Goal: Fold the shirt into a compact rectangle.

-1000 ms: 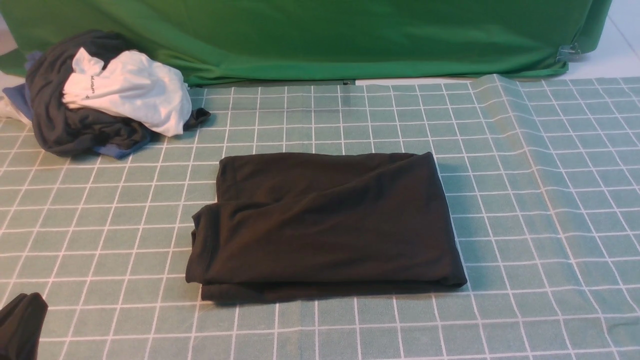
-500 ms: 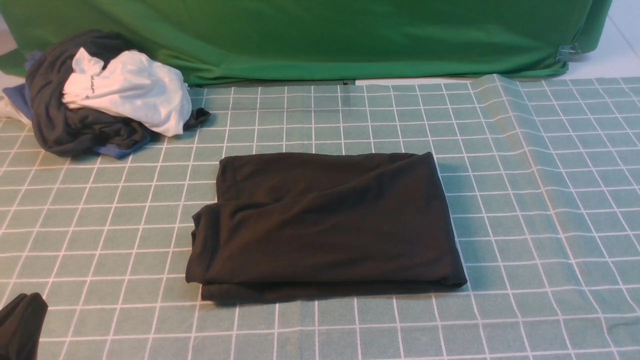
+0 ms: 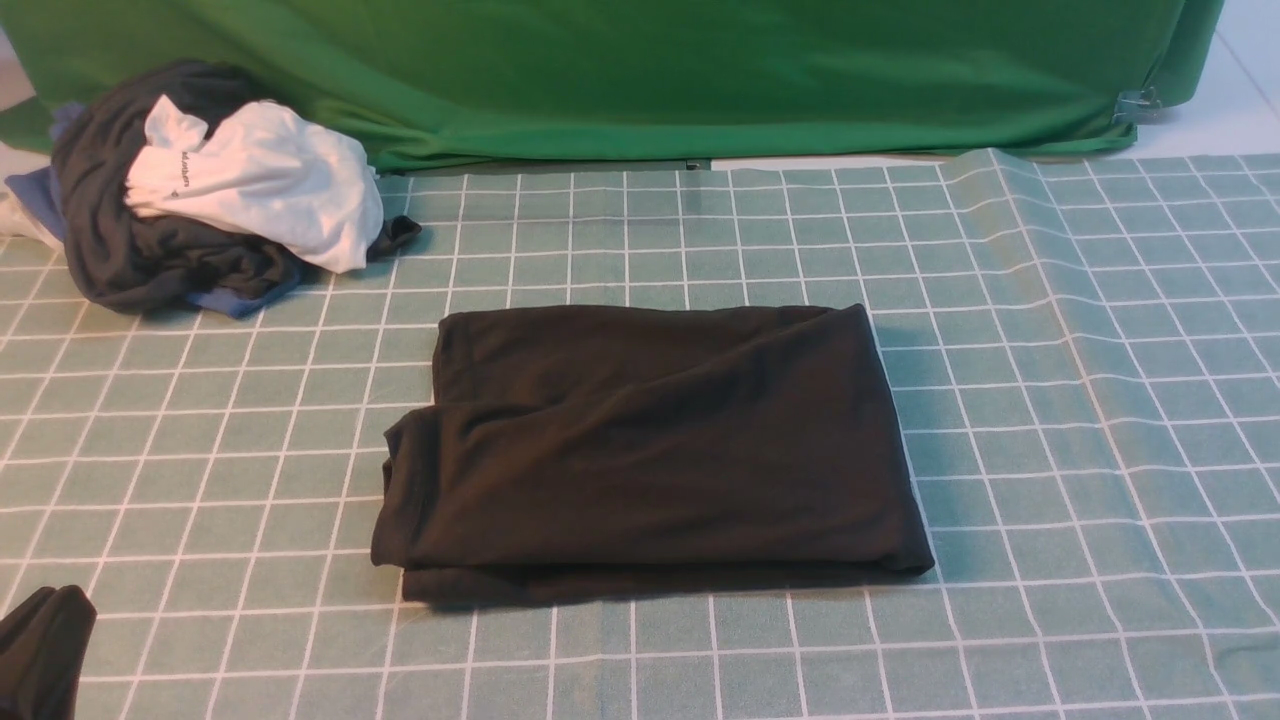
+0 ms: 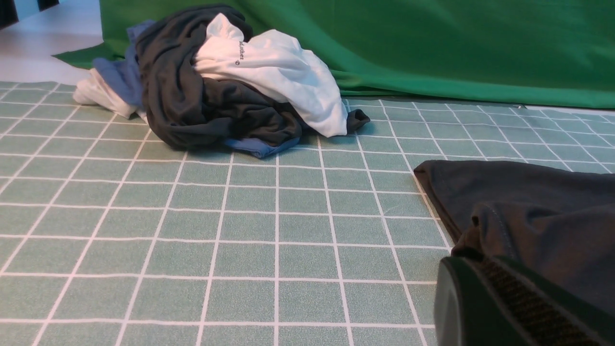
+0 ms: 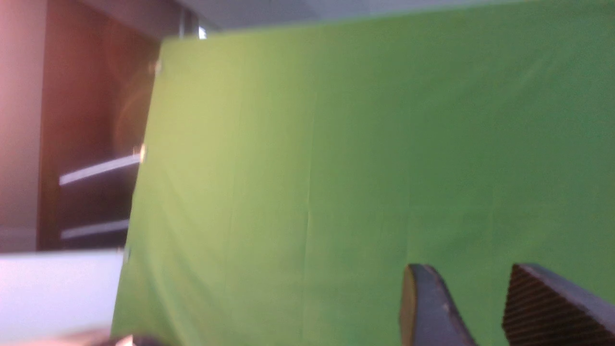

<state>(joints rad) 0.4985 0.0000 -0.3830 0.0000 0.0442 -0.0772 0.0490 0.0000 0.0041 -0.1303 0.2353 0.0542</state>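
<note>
The black shirt [image 3: 645, 450] lies folded into a rough rectangle in the middle of the checked tablecloth, its layered edges showing at the left and front; no print or tag shows. In the left wrist view the shirt's [image 4: 528, 206] left corner is close by. My left gripper [image 3: 45, 640] sits low at the front left corner, well clear of the shirt, and its fingers [image 4: 475, 274] are shut with nothing in them. My right gripper [image 5: 468, 269] is out of the front view. It points at the green backdrop, with its jaws open and only the backdrop between them.
A heap of dark, white and blue clothes [image 3: 200, 190] lies at the back left. The green backdrop [image 3: 650, 70] closes off the far edge, with a metal clip [image 3: 1135, 105] at its right. The tablecloth has a raised crease [image 3: 1010, 250] on the right.
</note>
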